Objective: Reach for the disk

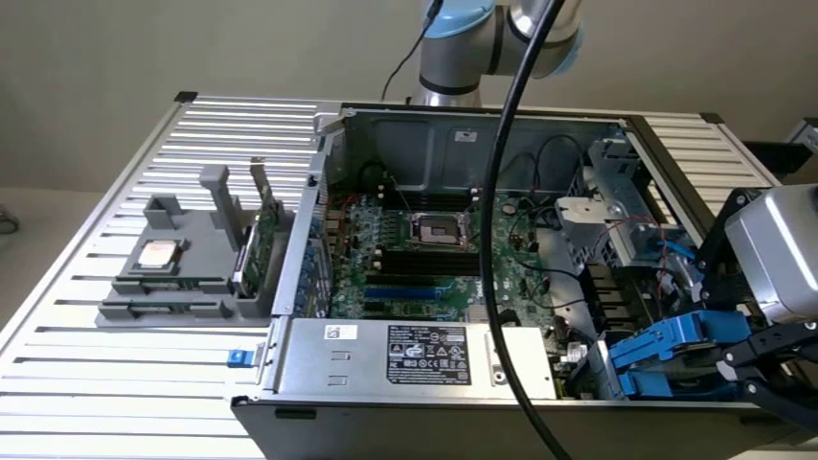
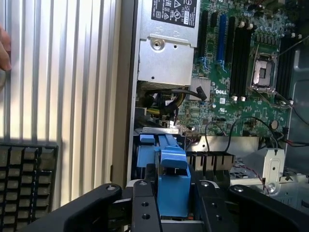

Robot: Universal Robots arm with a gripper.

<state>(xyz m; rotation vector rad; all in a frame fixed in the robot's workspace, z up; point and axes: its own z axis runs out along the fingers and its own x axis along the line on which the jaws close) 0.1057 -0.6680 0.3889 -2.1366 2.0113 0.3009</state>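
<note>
The disk [image 1: 671, 347] sits in the drive bay of the open computer case [image 1: 422, 144], at the near corner on the exterior view's right, and what I can see of it is mostly its blue plastic carrier, standing on edge above the bay. The tool [image 2: 173, 203] is down at that corner with its two black fingers [image 2: 145, 205] on either side of the blue tab; they look close against the plastic, but I cannot tell whether they are actually clamped on it or merely flanking it. I judge the disk to be a stiff, fairly dense block for its size, with a metal body that would not flex, while the blue rails are thinner plastic and probably give a little, so the tab between the fingers looks like the sensible place to take hold. The plastic seems smooth, so a light pinch might slip, and a drive is not something to knock or drop. Much is hidden: the metal body and its label are buried in the bay, behind the tool and the arm's grey wrist housing [image 1: 780, 254]. A thick black cable [image 1: 505, 240] hangs across the case in front of the green board [image 1: 422, 259], and loose wires crowd the bay. The ribbed metal bench [image 1: 128, 374] carries the case and a grey fixture [image 1: 172, 273] well apart from it.
</note>
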